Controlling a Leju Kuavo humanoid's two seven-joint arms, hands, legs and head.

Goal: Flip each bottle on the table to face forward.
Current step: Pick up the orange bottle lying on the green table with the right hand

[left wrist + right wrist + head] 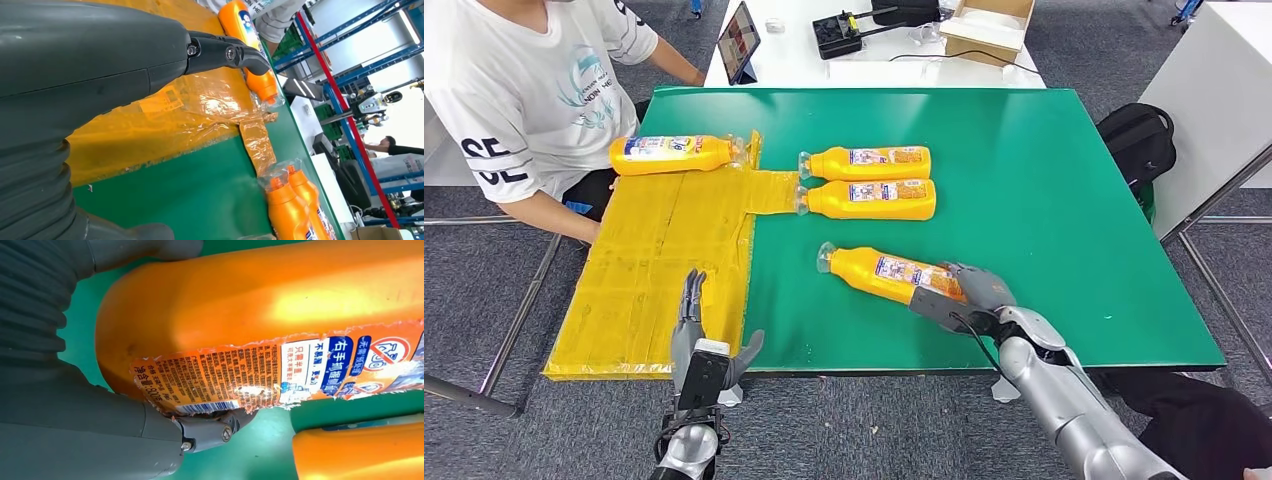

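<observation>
Bottles lie on their sides on the green desk (1044, 180); the nearest bottle (884, 272), towards the front edge, has its base hidden under the gripping right hand (969, 295). Bare green stretches rightward. The left hand (704, 345) hovers empty, fingers spread, over the yellow sheet (654, 270) at the desk's front-left edge.

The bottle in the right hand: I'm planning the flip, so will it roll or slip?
The bottle lies on its side and looks flattish, so it probably flops over rather than rolls. Its glossy plastic and torn label may slip under the right hand.
</observation>
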